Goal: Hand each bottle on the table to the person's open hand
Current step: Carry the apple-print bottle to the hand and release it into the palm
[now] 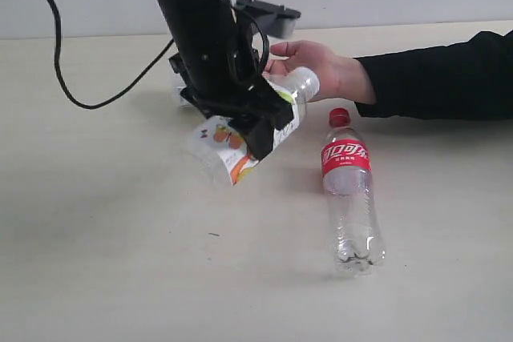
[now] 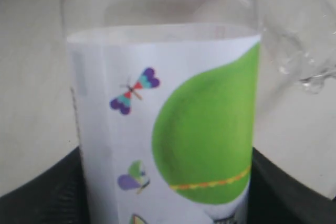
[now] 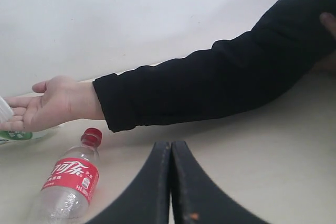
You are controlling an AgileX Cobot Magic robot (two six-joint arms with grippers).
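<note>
Left hand [image 1: 240, 122] pinching white-labelled bottle [image 1: 225, 147], neck end against person's open hand [image 1: 311, 60]. Label: green shape, butterflies. Right hand [image 3: 171, 149] pressed together.

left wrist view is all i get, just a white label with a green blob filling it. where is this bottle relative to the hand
Observer: In the exterior view the left gripper holds the white-labelled bottle tilted above the table, its neck end at the person's open hand. I cannot confirm contact.
Operator: any other bottle down there
Observer: A cola bottle lies on its side on the table, red cap toward the hand.
Operator: right arm busy
Observer: No, the right gripper is shut and empty.
</note>
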